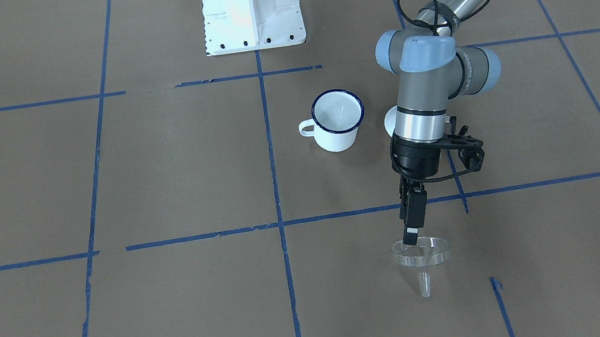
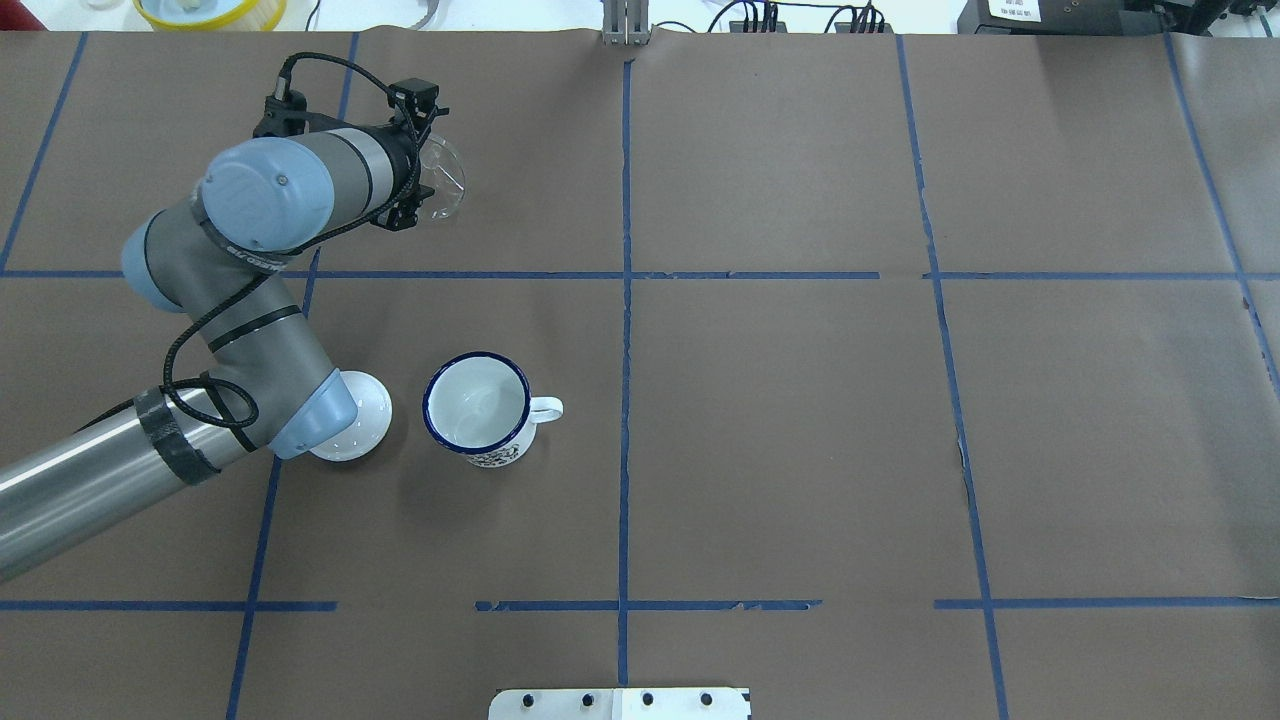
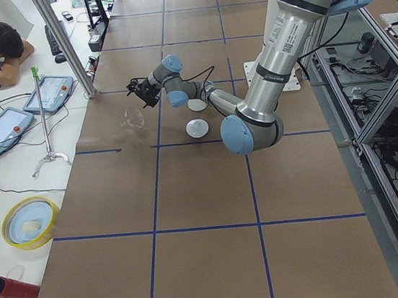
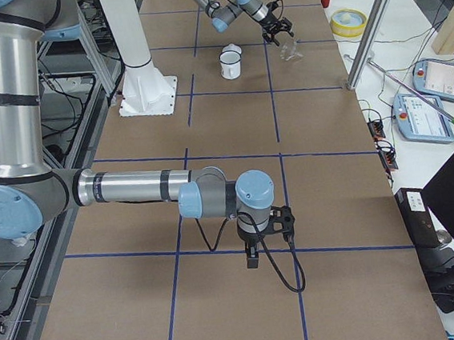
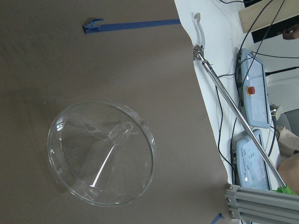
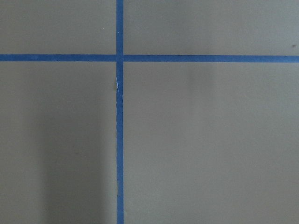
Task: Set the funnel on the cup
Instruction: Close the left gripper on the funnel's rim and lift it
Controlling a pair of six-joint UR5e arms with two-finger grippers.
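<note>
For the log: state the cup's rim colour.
Dark blue, on a white cup; clearest in the overhead exterior view.

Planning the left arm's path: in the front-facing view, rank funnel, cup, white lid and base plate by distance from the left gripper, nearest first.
1. Funnel, right at the left gripper.
2. White lid and cup, side by side: too close to call.
3. Base plate, top of view.

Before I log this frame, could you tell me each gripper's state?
Left gripper: open, above the clear funnel.
Right gripper: empty; whether open or closed cannot be told.
</note>
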